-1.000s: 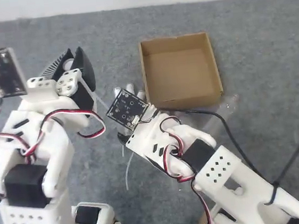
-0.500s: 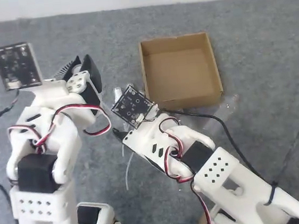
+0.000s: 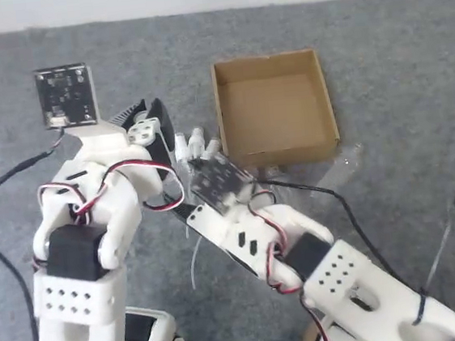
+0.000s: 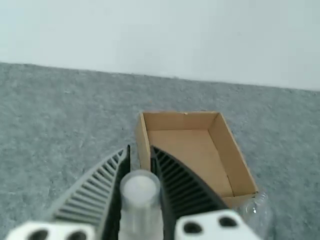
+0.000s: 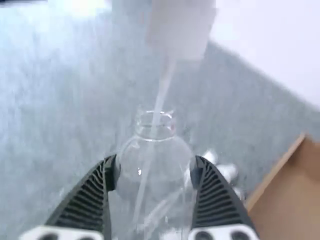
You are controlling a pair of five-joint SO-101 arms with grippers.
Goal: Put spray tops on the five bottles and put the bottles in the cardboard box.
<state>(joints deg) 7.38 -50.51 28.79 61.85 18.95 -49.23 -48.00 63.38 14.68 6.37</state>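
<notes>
Spray top lined up over the bottle mouth

The left gripper [image 4: 140,159] is clamped on the spray top [image 4: 140,192]. The right gripper [image 5: 155,169] is closed around the clear bottle [image 5: 154,155] at frame centre, neck pointing up-frame. The dip tube [image 5: 162,92] follows that axis, apparently entering the mouth. The cardboard box [image 3: 273,104] sits upper centre.

The surface [image 3: 411,53] is covered edge to edge in a grey, flecked, carpet-like fabric with a short nap. Along its far edge rises a plain pale wall [image 4: 200,35], smooth and bare. The light is soft and even, casting only faint shadows.
</notes>
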